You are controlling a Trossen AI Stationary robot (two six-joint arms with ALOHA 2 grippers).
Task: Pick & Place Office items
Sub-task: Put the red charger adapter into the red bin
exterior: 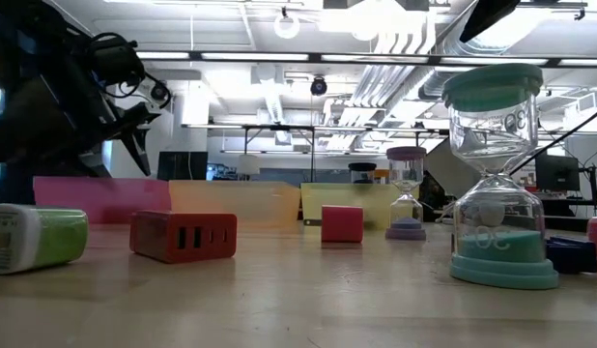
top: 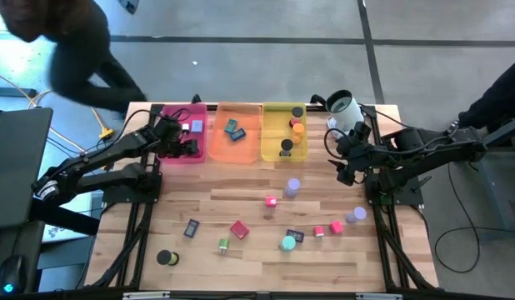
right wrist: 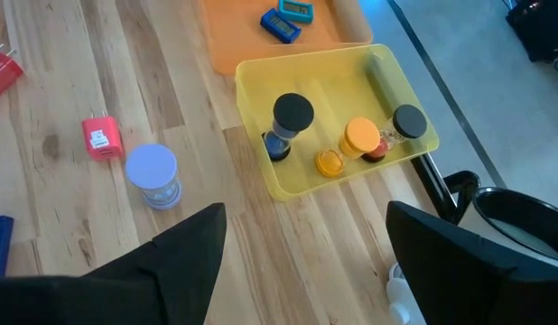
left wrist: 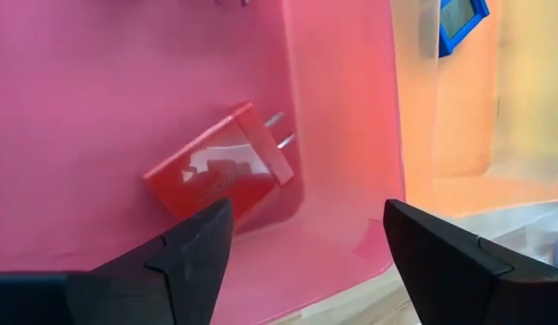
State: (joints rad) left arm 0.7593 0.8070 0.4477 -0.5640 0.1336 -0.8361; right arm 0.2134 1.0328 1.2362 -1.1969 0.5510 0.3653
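Nearest, in the left wrist view: left fingers [left wrist: 302, 248] spread apart, nothing between them, hovering over the translucent pink plastic tray [left wrist: 98, 99]. Just beyond the fingertips, a flat red plug-in charger block [left wrist: 220, 171] lying loose on the tray floor, prongs toward the tray wall. Seemingly a release step; best lifted straight up, fingers kept wide to clear block and rim. Left arm reached in over the tray's left edge. Farther off, right fingers [right wrist: 302, 239] likewise apart and empty, poised above the wooden surface [right wrist: 71, 81] near the translucent yellow tray [right wrist: 302, 185].
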